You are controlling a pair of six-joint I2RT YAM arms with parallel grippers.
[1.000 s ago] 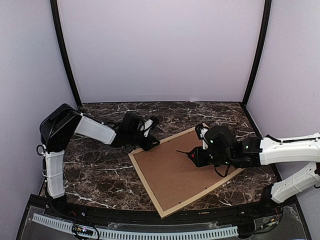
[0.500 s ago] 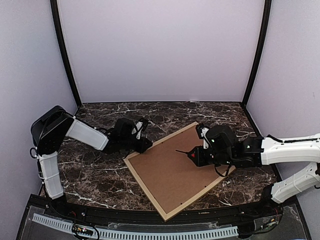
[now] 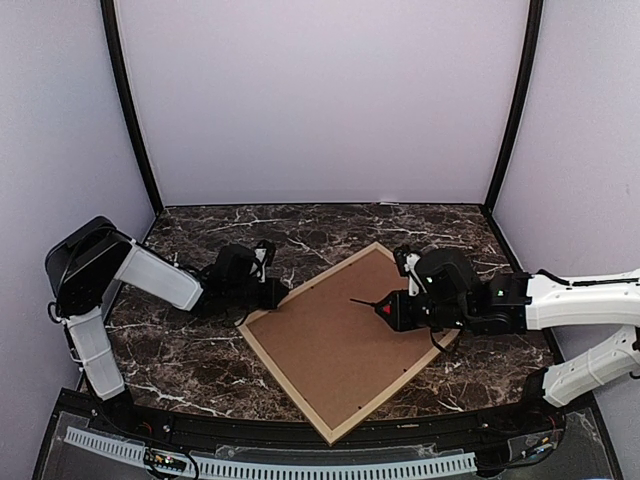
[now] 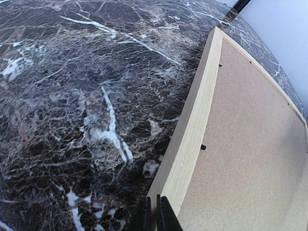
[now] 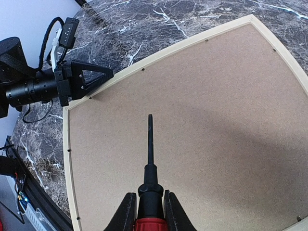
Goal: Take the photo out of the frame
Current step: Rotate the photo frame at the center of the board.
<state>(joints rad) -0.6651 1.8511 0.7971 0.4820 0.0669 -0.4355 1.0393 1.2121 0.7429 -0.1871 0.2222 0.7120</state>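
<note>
Gripper, left [image 4: 155, 215]: reaching low over the table's left half, fingers clenched together with nothing showing between them, tips touching the frame's outer edge near its left corner.

Frame [image 4: 194, 125]: light wood moulding, lying face-down and skewed at the table's middle, one corner pointing at the near edge.

Backing board [image 3: 345, 340]: plain brown, sitting inside the frame and filling it. Small black retaining tabs [image 4: 203, 147] are showing along the inner rim.

Photo: not showing; presumably lying beneath the board.

Screwdriver [image 5: 150, 144]: red handle, black shaft pointing across the board's middle.

Gripper, right [image 5: 149, 202]: grasping the screwdriver at its handle, over the frame's right half.

Progress: judged early. Nothing is coming out yet; tabs, board and photo are all awaiting removal.

Surface, room: dark white-veined marble table [image 3: 180, 350]; pale lilac walls [image 3: 320, 100] enclosing it; black posts [image 3: 128, 110] standing at the far corners.
</note>
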